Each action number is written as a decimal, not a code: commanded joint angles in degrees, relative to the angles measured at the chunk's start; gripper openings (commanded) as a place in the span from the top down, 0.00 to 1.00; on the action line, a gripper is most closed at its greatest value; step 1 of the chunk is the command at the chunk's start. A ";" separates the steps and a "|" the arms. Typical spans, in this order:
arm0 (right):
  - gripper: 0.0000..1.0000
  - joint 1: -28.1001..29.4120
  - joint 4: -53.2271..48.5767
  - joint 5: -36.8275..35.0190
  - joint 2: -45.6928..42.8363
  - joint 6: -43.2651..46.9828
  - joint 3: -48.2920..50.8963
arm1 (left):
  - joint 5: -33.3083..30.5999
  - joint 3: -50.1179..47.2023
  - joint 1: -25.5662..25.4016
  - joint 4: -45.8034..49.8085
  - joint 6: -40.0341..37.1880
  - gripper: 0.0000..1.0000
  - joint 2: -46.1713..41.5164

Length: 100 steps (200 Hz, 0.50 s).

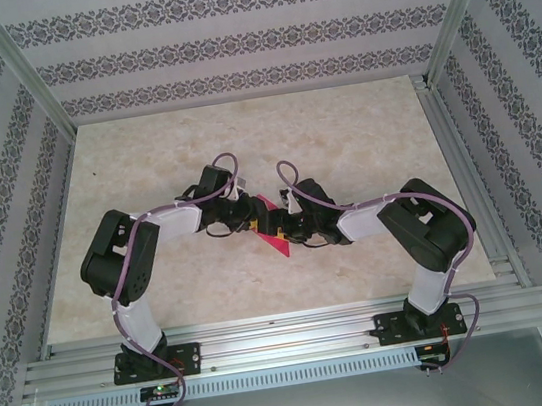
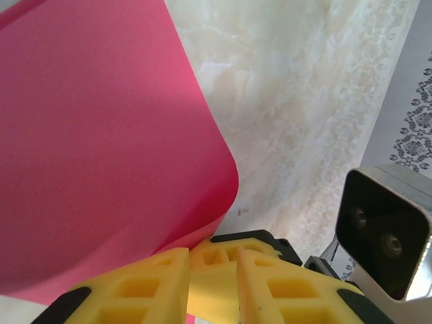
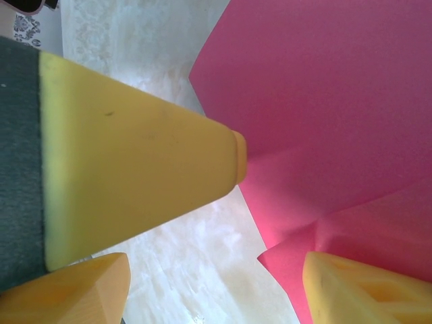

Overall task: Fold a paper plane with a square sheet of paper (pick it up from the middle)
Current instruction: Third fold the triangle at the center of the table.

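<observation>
Now | your left hand [image 2: 212,270] part open at the paper [image 2: 101,135] | right hand [image 3: 216,263] spread wide | few folds in, no plane yet

Both arms bend inward, elbows out. Left tool [image 2: 210,270] is part open at the paper [image 2: 101,148]; right tool [image 3: 216,273], just beside it, gapes wide.

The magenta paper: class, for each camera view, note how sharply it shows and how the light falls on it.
Top external: evenly lit, paper small but crisp. Left wrist: paper soft-focused, shading darker toward the lower left. Right wrist: the left claw's finger looms blurred up close; the paper's folds show lighter and darker panels.
</observation>
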<state>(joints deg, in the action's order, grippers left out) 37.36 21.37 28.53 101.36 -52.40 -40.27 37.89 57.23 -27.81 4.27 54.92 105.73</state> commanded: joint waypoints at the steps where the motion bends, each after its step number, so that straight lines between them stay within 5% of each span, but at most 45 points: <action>1: 0.30 -0.13 -5.79 -3.88 2.70 -0.51 1.60 | 3.88 -0.68 -1.39 4.70 -2.20 0.73 0.47; 42: 0.21 0.02 -6.11 -3.89 2.61 0.17 1.39 | 2.73 -1.24 -1.75 3.92 -1.24 0.73 -0.13; 60: 0.26 0.15 -5.54 -4.00 2.61 0.55 1.60 | 1.67 -0.36 -1.62 5.55 -1.79 0.74 -0.43; 100: 0.07 0.12 -0.98 -3.47 2.75 0.20 3.72 | -0.31 -0.65 -1.42 5.15 -0.52 0.74 -1.00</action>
<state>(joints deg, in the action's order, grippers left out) 37.34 22.92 29.89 100.55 -53.39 -39.83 39.81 57.41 -26.85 5.48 54.76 103.37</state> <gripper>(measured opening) 0.892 0.262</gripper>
